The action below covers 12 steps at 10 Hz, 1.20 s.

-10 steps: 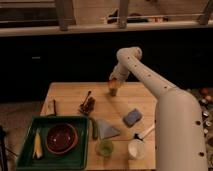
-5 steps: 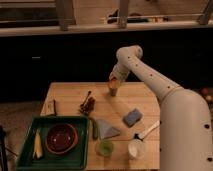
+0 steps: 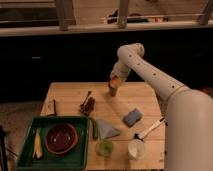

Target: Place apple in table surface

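Note:
Over the far middle of the light wooden table surface [image 3: 70,95] my gripper [image 3: 114,89] points down, well above the planks. It is shut on the apple [image 3: 115,81], which shows as a small orange-red patch at the fingers; much of it is hidden by them. My white arm [image 3: 150,75] reaches in from the right.
A green tray [image 3: 50,162] at the front left holds a dark red bowl [image 3: 62,138] and a yellow item [image 3: 37,145]. On the table lie a brown object [image 3: 87,105], a blue sponge [image 3: 132,117], a grey cloth [image 3: 106,129], a green cup [image 3: 104,147], a white cup [image 3: 135,148] and a white utensil [image 3: 150,129].
The arm has shifted only slightly. The gripper stays over the far middle of the table, a touch higher, still shut on the apple.

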### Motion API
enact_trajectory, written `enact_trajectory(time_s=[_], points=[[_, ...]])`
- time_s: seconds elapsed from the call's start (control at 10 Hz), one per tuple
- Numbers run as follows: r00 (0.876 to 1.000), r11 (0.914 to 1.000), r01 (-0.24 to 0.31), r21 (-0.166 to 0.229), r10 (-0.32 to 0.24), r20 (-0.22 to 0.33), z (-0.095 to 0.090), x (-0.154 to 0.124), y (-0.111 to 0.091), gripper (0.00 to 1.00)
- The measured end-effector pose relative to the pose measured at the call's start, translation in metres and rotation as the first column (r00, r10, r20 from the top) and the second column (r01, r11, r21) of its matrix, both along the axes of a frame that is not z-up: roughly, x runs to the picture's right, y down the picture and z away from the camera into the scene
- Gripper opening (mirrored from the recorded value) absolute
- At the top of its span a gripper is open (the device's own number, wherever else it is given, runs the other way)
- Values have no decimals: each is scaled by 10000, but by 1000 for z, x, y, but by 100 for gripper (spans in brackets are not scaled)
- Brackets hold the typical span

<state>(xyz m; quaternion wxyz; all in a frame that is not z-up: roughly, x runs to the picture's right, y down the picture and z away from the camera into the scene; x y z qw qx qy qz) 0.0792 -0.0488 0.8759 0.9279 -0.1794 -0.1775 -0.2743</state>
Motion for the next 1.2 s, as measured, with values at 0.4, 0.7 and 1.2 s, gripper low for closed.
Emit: enact_trajectory(time_s=[0.4,0.7,1.2], points=[[9997,9997,190,179,-193,158,-22,-2,-4,0],[9994,9998,179,16,-179,312,-31,-1,-2,0],[9981,9993,177,-341,-156,597,-6,6,40,0]])
